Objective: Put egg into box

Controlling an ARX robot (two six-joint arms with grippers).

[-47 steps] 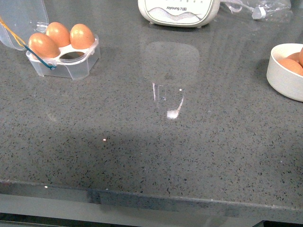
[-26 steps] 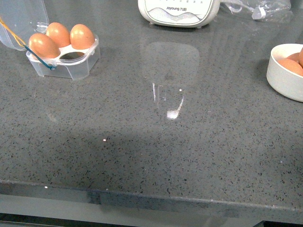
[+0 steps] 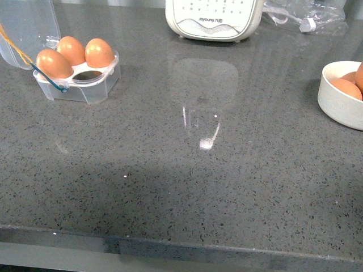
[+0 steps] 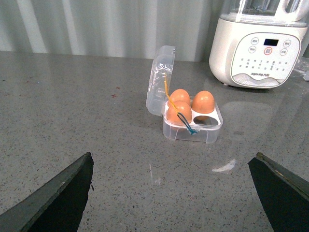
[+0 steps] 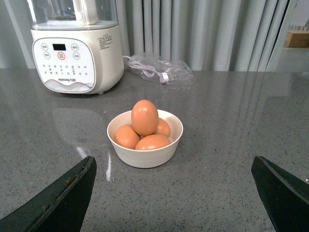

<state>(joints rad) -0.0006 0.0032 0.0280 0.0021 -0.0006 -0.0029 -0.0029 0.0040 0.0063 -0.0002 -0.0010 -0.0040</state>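
The clear box (image 3: 85, 85) stands at the far left of the counter with its lid (image 3: 25, 25) open. It holds three brown eggs, and its near right cup (image 3: 86, 74) is empty. In the left wrist view the box (image 4: 193, 130) lies ahead of my open, empty left gripper (image 4: 171, 193). Several brown eggs lie in a white bowl (image 3: 337, 105) at the right edge. In the right wrist view one egg (image 5: 145, 117) stands on top of the others in the bowl (image 5: 145, 155), ahead of my open, empty right gripper (image 5: 171, 193). Neither gripper shows in the front view.
A white blender base (image 3: 212, 20) stands at the back middle of the grey counter. A clear plastic bag with a cable (image 3: 303, 14) lies at the back right. The counter's front edge (image 3: 181, 243) runs along the bottom.
The whole front view has shifted a little, so everything sits slightly lower in the picture. Box, eggs and bowl have not moved on the counter.
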